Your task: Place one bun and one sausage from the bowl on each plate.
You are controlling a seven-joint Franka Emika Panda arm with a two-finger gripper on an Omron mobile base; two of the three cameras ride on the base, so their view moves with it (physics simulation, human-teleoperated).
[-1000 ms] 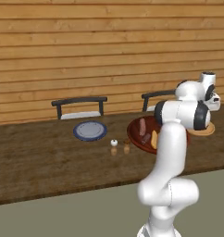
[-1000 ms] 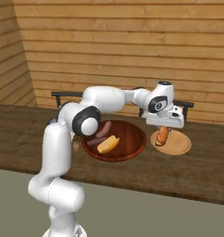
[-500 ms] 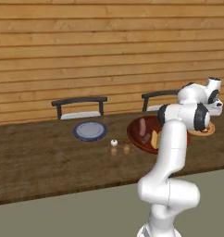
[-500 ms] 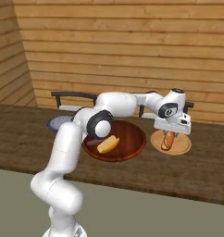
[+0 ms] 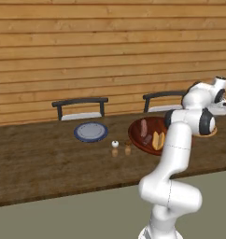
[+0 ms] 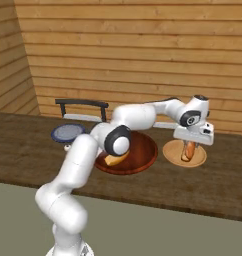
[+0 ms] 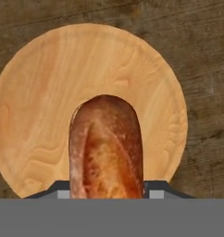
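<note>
- Far off to the hand's left, well apart from it, we see the blue-grey plate (image 5: pixel 90 131) lying bare on the surface (image 5: pixel 40 163); we count two plates in all, this one and the tan-orange one.
- Between that plate and the bowl stand two small shakers (image 5: pixel 121 146), one white and one brown, close together and apart from both.
- Nearer, just to the hand's left, sits the dark red-brown bowl (image 6: pixel 145 155). In it we count one sausage (image 5: pixel 144 127), a darker piece (image 5: pixel 148 138) beside it that we cannot name for sure, and one bun (image 5: pixel 158 139).
- The hand (image 6: pixel 190 146) hangs directly over the tan-orange plate (image 7: pixel 49 92), pointing down at it. Its fingers are partly closed on a second bun (image 7: pixel 107 148), which lies about level with its long axis across the hand's pointing direction and its split top facing up to the hand.
- Whether the bun touches the plate yet we cannot tell; we judge the coming move to be a short lowering and a release, with the plate straight below and no sideways shift needed.
- No other bun lies on either plate that we can see.
</note>
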